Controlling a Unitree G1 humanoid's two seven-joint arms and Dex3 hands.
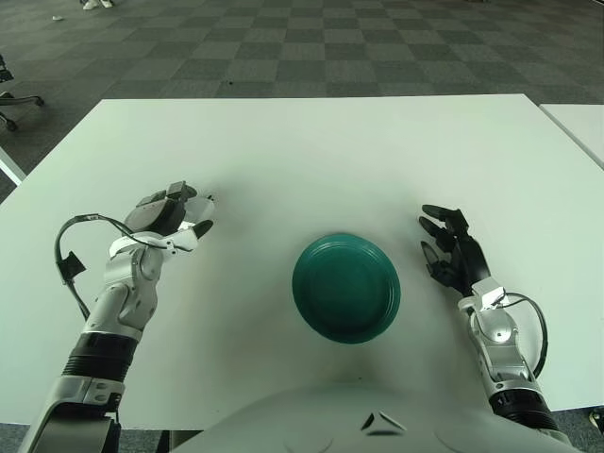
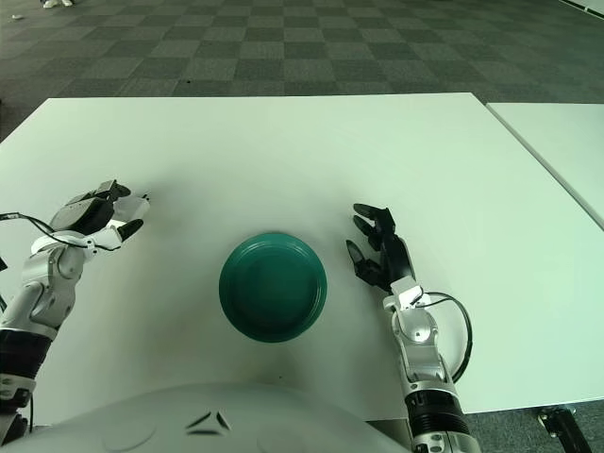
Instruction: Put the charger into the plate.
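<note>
Your left hand [image 1: 168,215] is open by the white charger [image 1: 200,207], holding nothing, left of the green plate [image 1: 345,288]. Your right hand [image 1: 451,257] shows right of the plate, fingers spread, holding nothing.

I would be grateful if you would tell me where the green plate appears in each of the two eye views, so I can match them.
Left eye view: the green plate sits right of centre, in the lower half.
Right eye view: the same plate sits left of centre, in the lower half.
Shared landmark: the right hand, fingers spread, shows just right of the plate in both views.
</note>
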